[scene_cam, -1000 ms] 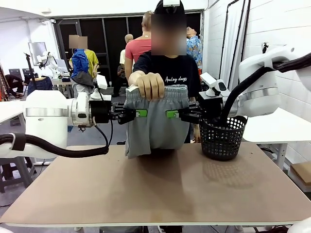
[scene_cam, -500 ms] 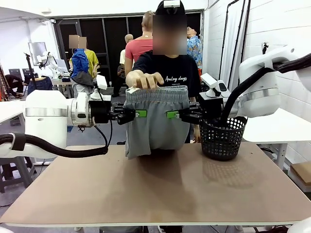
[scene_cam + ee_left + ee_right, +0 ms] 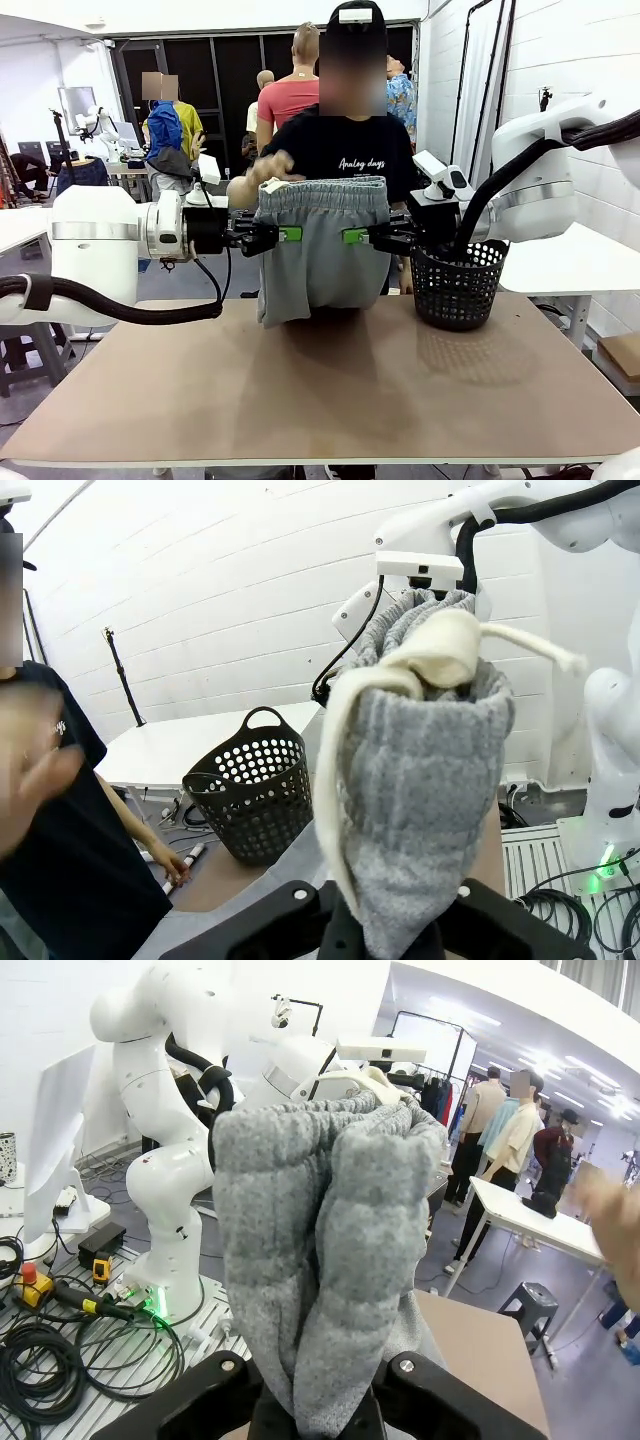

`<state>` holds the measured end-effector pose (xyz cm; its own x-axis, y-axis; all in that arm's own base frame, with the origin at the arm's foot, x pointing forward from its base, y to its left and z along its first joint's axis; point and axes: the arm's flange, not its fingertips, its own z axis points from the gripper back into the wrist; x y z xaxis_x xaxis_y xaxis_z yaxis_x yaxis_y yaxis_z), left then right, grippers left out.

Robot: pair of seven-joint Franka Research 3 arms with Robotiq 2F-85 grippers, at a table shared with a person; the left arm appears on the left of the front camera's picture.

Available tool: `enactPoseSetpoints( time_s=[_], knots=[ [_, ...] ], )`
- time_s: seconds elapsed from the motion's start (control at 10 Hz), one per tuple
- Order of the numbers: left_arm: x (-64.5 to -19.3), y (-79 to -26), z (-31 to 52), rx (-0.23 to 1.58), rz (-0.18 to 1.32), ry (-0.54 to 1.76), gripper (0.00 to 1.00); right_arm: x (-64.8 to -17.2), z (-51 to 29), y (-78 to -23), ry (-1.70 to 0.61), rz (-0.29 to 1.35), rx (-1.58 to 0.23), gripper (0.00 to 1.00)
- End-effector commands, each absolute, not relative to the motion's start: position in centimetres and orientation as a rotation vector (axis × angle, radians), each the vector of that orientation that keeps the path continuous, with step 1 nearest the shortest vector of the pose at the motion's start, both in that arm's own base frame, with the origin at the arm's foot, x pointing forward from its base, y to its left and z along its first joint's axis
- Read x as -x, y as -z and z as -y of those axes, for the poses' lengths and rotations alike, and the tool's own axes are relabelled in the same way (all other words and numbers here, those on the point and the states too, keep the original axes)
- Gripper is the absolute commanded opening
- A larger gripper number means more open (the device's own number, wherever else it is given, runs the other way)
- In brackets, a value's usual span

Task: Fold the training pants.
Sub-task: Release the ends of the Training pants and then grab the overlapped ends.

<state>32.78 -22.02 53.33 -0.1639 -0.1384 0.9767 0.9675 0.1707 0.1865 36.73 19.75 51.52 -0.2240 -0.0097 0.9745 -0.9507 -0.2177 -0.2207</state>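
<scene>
At the left, the left gripper is clamped on one side of the pants, just below the waistband. In its wrist view, grey jersey and a white drawstring are bunched between the closed fingers. The pants are held up in the air over the far part of the table, waistband uppermost and spread between the two arms, the legs hanging down about to the tabletop. A person's hand, blurred, is seen just beside the waistband's left corner; whether it touches the cloth cannot be told. On the pants' other side, the right gripper is likewise clamped on the fabric. Farther right, a black basket stands on the table. No fold is judged to have been made yet: the pants are only lifted and spread, so laying down and all folding are left. White script on the person's black shirt appears to read "Analog days"; no label can be read on the pants.
</scene>
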Motion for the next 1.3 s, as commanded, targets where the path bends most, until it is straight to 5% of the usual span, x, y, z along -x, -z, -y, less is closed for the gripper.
enactPoseSetpoints(
  time_s=[0.0, 1.2],
  knots=[
    [-32.71, -53.41, 22.14, 0.904, 1.329, 1.232, 0.0, -36.6, -19.73, -51.67, -1.551, 1.259, -1.262, 0.0],
    [-32.71, -53.41, 22.14, 0.904, 1.329, 1.232, 0.0, -36.6, -19.73, -51.67, -1.551, 1.259, -1.262, 0.0]
  ],
)
